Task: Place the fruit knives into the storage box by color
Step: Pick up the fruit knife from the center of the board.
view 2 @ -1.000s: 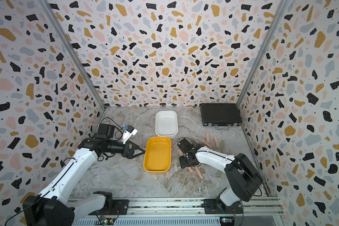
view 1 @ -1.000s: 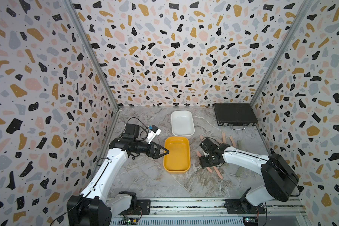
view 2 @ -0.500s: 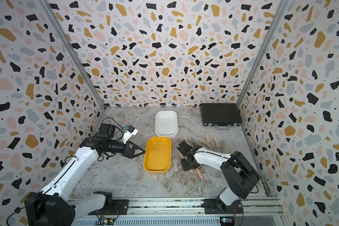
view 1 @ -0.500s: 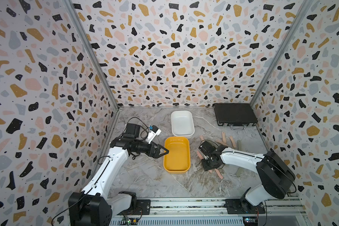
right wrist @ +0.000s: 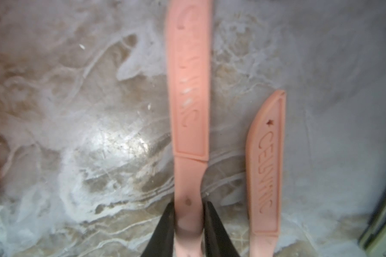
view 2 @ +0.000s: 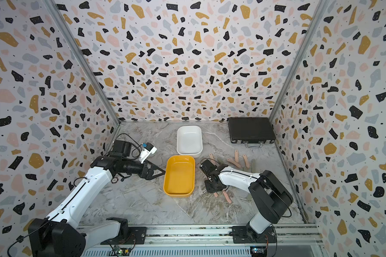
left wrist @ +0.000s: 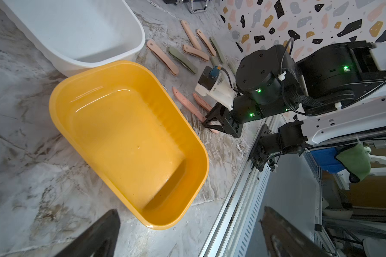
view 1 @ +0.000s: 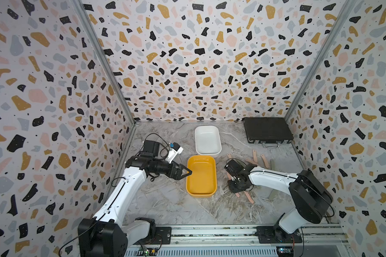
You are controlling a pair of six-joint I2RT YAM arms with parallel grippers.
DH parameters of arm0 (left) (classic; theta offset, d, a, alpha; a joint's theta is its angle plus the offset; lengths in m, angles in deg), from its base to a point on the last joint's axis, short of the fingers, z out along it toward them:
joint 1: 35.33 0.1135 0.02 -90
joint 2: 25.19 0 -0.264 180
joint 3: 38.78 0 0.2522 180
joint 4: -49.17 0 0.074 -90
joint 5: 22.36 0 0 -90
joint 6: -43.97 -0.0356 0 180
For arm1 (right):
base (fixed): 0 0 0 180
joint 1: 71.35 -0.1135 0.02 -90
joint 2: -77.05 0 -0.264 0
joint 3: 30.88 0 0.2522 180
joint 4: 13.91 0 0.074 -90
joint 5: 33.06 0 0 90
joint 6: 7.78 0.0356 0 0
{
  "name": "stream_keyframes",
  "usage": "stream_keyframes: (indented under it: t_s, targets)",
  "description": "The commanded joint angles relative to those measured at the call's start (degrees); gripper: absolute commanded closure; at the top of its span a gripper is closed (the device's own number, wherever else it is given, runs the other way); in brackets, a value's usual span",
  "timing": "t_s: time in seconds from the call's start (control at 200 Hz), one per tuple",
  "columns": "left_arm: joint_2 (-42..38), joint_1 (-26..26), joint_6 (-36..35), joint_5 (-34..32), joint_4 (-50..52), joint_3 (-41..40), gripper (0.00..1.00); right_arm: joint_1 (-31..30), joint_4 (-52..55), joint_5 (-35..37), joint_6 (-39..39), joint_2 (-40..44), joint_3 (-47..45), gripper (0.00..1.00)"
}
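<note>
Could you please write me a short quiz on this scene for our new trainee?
1. True or false: the yellow tub already holds knives.
2. The right gripper is shut on: A) a green knife, B) a pink knife, C) the black case.
3. Fill in: the left gripper, beside the yellow tub, is ___.
Key: 1 false; 2 B; 3 open.
</note>
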State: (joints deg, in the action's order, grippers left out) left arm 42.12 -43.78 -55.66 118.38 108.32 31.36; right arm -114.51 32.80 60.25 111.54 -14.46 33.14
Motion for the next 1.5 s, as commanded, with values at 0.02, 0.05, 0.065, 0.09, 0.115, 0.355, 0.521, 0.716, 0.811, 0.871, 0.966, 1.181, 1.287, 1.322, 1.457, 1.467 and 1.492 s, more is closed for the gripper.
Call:
stream_keyframes:
  t_s: [0.02,0.05,0.065,0.09,0.115,0.355,0.521,0.716,0.811,0.871,0.966,1.181,1.287,1.322,1.457,1.467,1.492]
  targets:
    - [0.02,-0.34,-0.92,0.06,0.19,0.57,0.01,-0.35,2.73,1.0,-0.4,-1.31,0.65,0.76]
    - [0.02,-0.34,-0.92,0.06,0.26,0.63,0.01,-0.35,2.73,1.0,-0.41,-1.39,0.56,0.76]
    - [0.02,-0.34,-0.9,0.06,0.3,0.59,0.01,-0.35,2.73,0.93,-0.41,-1.4,0.54,0.76]
    - [-0.06,-0.34,-0.85,0.06,0.31,0.6,0.01,-0.35,2.73,0.91,-0.36,-1.48,0.57,0.76]
    - [-0.07,-0.3,-0.87,0.06,0.25,0.57,0.01,-0.35,2.82,0.95,-0.34,-1.57,0.54,0.75]
    - [-0.18,-0.33,-0.96,0.06,0.34,0.67,0.01,-0.53,3.88,1.64,-0.03,-1.4,0.28,0.67]
    - [-0.16,-0.34,-0.99,0.06,0.54,0.66,0.01,-0.53,3.62,1.32,0.03,-1.87,0.11,0.7]
    - [-0.07,-0.33,-0.89,-0.54,0.49,0.79,0.01,-0.53,3.51,0.73,-0.27,-1.78,0.4,0.78]
    - [0.33,-0.3,-0.77,-0.82,0.58,1.01,0.0,-0.53,4.56,0.98,-0.65,-0.86,1.48,0.8]
    - [0.54,-0.22,-0.78,-0.73,0.82,1.17,0.0,-0.53,5.38,1.15,-0.83,-0.29,2.32,0.8]
    - [0.94,-0.14,-0.91,-0.73,1.03,1.45,0.0,-0.53,6.54,1.17,-1.19,0.42,3.79,0.81]
    - [1.27,0.79,-0.99,0.38,1.77,1.89,0.0,-0.53,8.75,1.17,-1.54,1.72,6.27,0.81]
    - [1.25,1.06,-0.96,0.72,1.77,1.97,0.0,-0.55,9.96,1.34,-1.81,2.16,7.7,0.81]
    - [1.25,1.18,-0.9,0.68,1.81,1.96,0.0,-0.53,10.27,1.41,-1.86,2.33,8.19,0.81]
    - [1.16,2.2,-0.9,0.07,1.9,2.26,0.0,-0.57,11.66,1.36,-1.96,2.91,10.68,0.81]
    - [1.18,2.27,-0.81,0.06,1.9,2.31,0.0,-0.54,11.76,1.31,-2.05,2.91,10.9,0.81]
    - [1.2,2.54,-0.81,-0.03,1.9,2.37,0.0,-0.55,12.03,1.3,-2.12,2.91,11.52,0.81]
